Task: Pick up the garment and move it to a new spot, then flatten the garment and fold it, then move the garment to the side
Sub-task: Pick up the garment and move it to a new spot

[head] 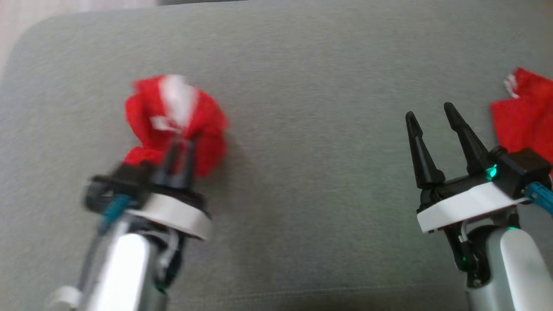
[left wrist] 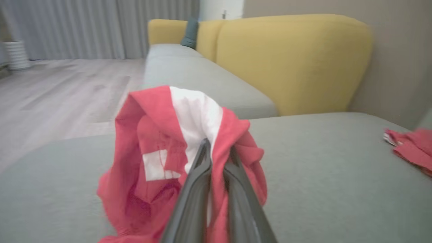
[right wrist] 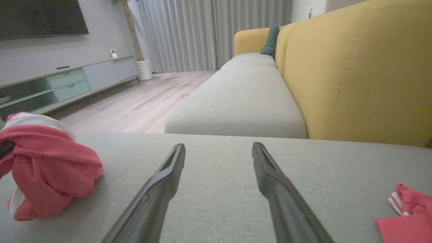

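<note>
The garment (head: 173,114) is a bunched red cloth with white patches, hanging just above the left part of the grey cushion (head: 302,86). My left gripper (head: 179,144) is shut on its upper folds and looks motion-blurred. In the left wrist view the two fingers meet at the left gripper (left wrist: 216,150), pinching the garment (left wrist: 155,152), which droops around them. My right gripper (head: 430,110) stands open over the cushion's right part with nothing between its fingers. In the right wrist view the right gripper (right wrist: 219,146) is open and the garment (right wrist: 47,165) sits far left.
A second red cloth with a white-striped edge (head: 525,116) lies on the cushion just right of the right gripper, seen too as the cloth (right wrist: 405,216). A yellow sofa back (right wrist: 354,67) rises beyond it. The cushion's far edge drops to wooden floor (left wrist: 60,87).
</note>
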Available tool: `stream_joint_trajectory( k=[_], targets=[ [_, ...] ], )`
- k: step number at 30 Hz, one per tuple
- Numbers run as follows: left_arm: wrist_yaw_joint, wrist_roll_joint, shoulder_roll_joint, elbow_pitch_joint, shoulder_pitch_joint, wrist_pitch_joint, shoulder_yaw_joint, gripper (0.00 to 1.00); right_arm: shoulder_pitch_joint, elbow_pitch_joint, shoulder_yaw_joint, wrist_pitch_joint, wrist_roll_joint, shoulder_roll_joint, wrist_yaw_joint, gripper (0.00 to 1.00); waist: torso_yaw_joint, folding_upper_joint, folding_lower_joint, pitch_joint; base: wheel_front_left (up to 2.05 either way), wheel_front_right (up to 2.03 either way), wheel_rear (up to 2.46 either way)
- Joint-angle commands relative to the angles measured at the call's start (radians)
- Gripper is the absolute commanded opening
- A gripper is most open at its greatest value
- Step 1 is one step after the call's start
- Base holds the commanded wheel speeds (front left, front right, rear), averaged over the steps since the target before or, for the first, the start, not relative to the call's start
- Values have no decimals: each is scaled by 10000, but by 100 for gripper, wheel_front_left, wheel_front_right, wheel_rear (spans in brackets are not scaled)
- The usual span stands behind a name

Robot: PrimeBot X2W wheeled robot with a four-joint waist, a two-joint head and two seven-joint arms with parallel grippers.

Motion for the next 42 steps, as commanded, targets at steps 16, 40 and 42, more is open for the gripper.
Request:
stream_joint_trajectory(
  k=[16,40,42],
  targets=[
    [-628,88,-180,1209,-1417,506,-3272,100,9,-32,250,-659,437,399,-9,100,-2893,0,0,965,0,0,0],
    [1344,-753,629,523,-940,-1119,-705,100,-46,82,56,-425,103,251,-9,100,-1250,0,0,116,0,0,0],
    [1536,-839,791,455,-709,-1141,-369,100,25,86,-9,-371,95,219,-9,100,-1070,0,0,-1,0,0,0]
  ],
)
